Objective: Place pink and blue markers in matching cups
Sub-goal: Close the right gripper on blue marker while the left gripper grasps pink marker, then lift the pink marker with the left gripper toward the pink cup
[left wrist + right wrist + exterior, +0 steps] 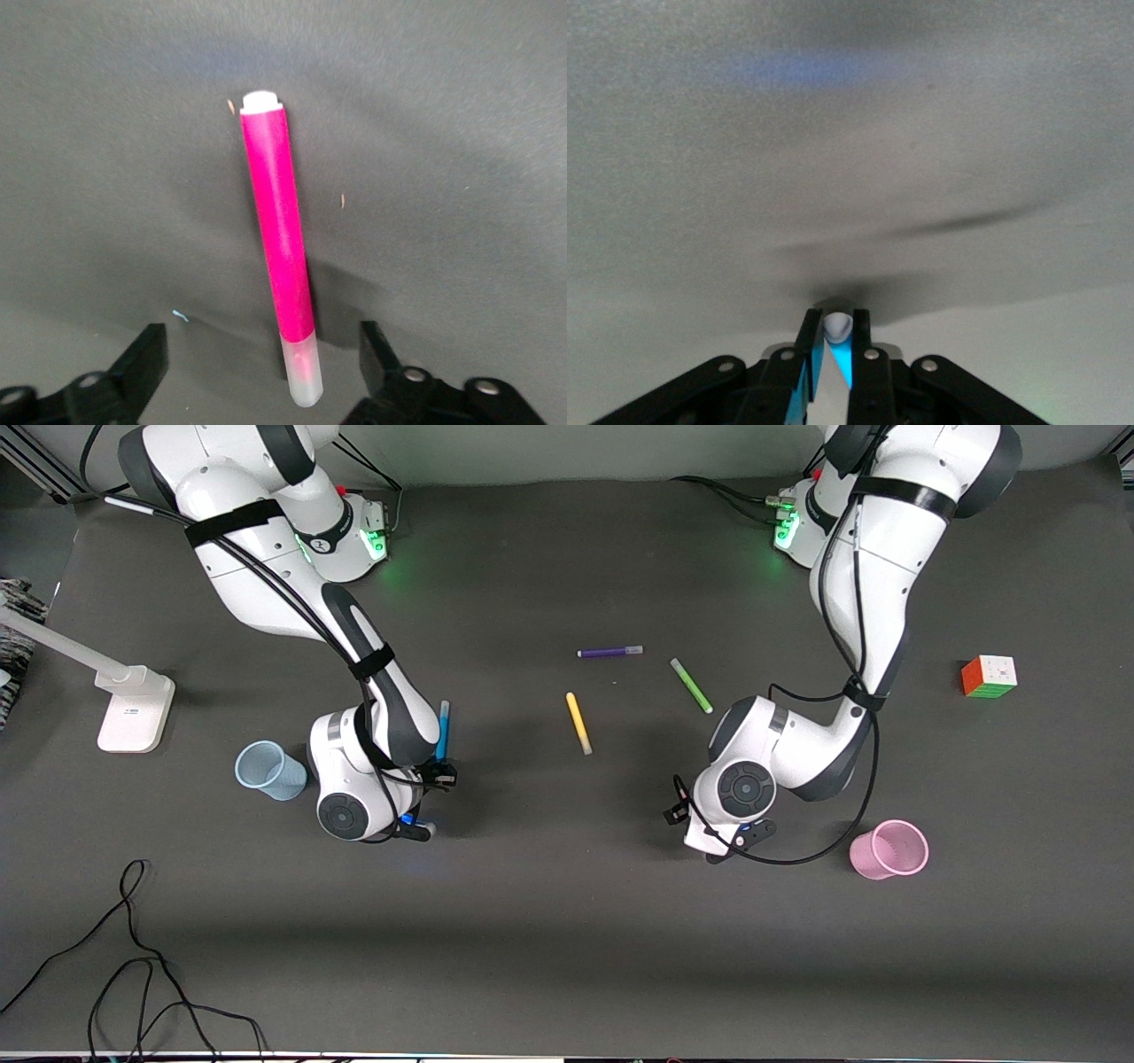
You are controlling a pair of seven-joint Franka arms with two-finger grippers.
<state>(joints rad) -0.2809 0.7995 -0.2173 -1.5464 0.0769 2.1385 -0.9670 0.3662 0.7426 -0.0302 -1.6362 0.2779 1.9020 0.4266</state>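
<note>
The pink marker [281, 239] lies flat on the dark table. Its pale translucent end is between the open fingers [148, 359] of my left gripper [262, 343], which hangs low over it without touching. In the front view the left arm's hand [740, 793] hides this marker. The pink cup [889, 850] stands upright beside that hand, toward the left arm's end of the table. My right gripper [835, 325] is shut on the blue marker [838, 328]. That marker sticks up out of the hand in the front view [442, 731]. The pale blue cup [270, 771] stands upright beside the right hand.
A purple pen [609, 652], a yellow pen [578, 723] and a green pen [691, 685] lie mid-table, farther from the front camera than both hands. A colour cube [989, 676] sits toward the left arm's end. A white stand [133, 708] and loose cables [133, 957] are at the right arm's end.
</note>
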